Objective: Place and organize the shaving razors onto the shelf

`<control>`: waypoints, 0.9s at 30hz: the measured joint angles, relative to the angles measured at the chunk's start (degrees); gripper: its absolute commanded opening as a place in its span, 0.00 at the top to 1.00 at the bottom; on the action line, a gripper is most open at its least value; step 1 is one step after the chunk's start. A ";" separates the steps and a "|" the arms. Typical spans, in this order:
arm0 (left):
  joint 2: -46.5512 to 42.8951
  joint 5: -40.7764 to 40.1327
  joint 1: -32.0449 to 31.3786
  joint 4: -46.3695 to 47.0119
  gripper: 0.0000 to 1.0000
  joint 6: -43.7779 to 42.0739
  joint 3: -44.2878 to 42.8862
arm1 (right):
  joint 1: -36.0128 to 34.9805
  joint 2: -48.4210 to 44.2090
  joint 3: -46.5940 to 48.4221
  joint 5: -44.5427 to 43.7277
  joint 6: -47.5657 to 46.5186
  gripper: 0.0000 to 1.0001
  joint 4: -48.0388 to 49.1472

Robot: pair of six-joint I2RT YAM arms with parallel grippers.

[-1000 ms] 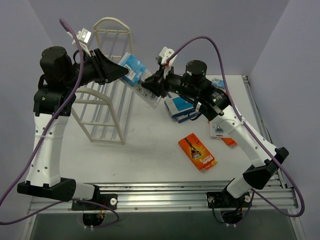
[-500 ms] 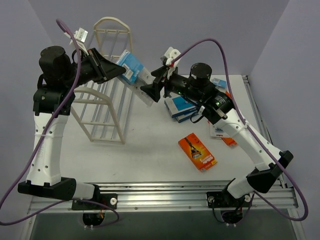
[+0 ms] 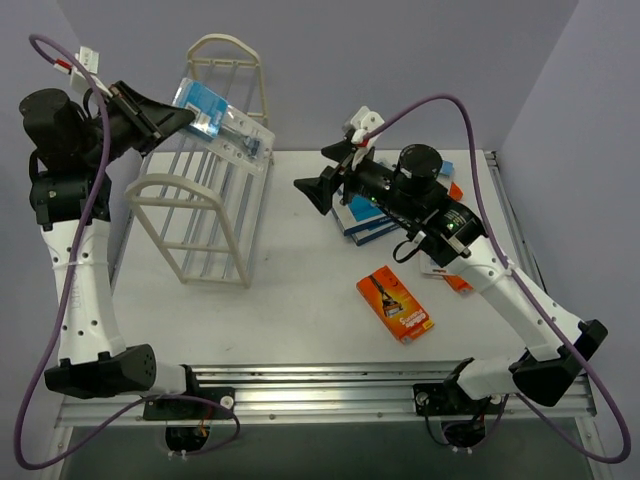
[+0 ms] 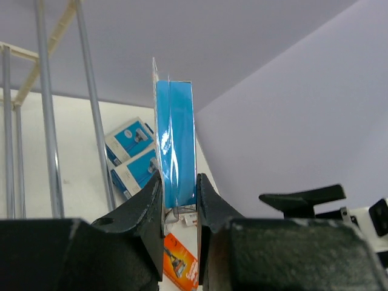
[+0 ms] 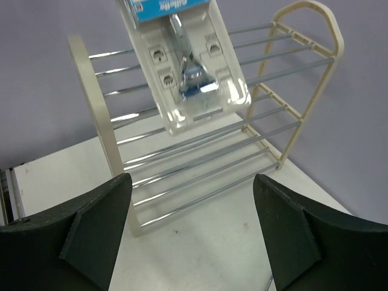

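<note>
Left gripper (image 3: 182, 113) clamps one blister pack (image 3: 228, 132) by its blue header, over the top rods of the shelf (image 3: 226, 40) at ten o'clock on the table (image 3: 300, 290); contact with the rods cannot be told. The header's white lettering, cropped, looks like "Gillette". Right gripper (image 3: 312, 190) hangs spread wide, empty, near centre. Two stacked blue-and-white boxes (image 3: 360, 215) lie at two o'clock and one orange box (image 3: 396, 306) at four o'clock, print unreadable.
</note>
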State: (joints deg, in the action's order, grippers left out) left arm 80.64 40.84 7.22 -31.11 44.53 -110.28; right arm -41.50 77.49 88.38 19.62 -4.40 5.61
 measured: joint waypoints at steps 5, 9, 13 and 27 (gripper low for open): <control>3.76 1.68 4.85 4.50 0.98 4.42 -1.14 | 0.68 -3.06 -6.97 -0.42 0.83 0.23 1.09; 7.69 3.48 6.88 9.35 0.98 8.79 -1.64 | 1.49 -5.73 -11.87 -0.72 1.55 0.23 1.49; 11.74 5.44 8.70 14.80 0.98 14.27 -1.64 | 2.69 -7.72 -14.80 -0.74 1.70 0.23 1.97; 26.14 7.87 10.14 24.15 0.98 23.47 -8.83 | 6.32 -8.94 -18.56 1.01 1.97 0.23 3.32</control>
State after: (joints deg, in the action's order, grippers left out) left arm 106.78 48.71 17.37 -6.96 68.01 -119.11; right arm -35.18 68.55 69.82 20.62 -2.44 8.93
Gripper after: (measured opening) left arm 0.257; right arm 0.773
